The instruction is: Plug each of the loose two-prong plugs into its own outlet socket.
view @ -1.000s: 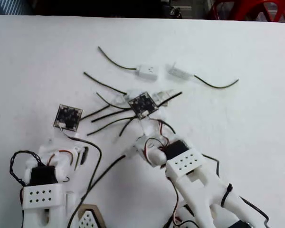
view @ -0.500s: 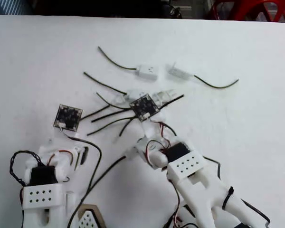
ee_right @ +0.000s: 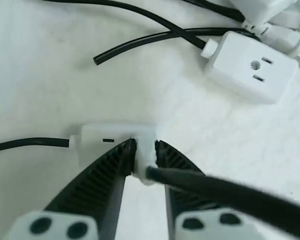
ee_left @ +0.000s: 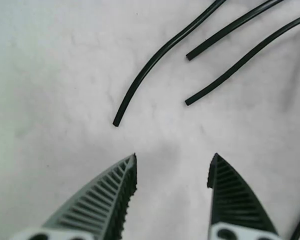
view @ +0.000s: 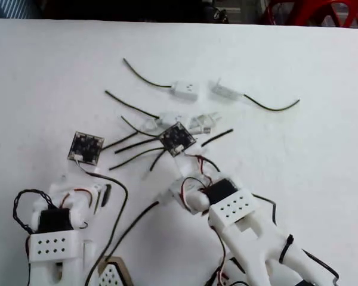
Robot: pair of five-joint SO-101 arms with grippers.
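- The white table [view: 322,71] bears everything.
- Toward its far side lies an outlet socket [view: 185,89], with its black cord curving off to the left. Near it but not touching lies a far plug [view: 225,91], whose cord trails right.
- Mid-table, a bunch of white plugs and sockets [view: 200,123] lies together, and one upturned socket [ee_right: 250,65] shows its slots.
- A short cord piece [view: 217,137] lies near that bunch.
- Loose black cord ends [ee_left: 160,50] lie spread on the bare surface.
- Nearer the arms, a socket block [ee_right: 110,141] lies flat with a second plug [ee_right: 145,156] at its end.

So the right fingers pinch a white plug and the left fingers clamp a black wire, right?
No: the left fingers are open, holding nothing, as the left wrist view shows. The right fingers do pinch the white plug.
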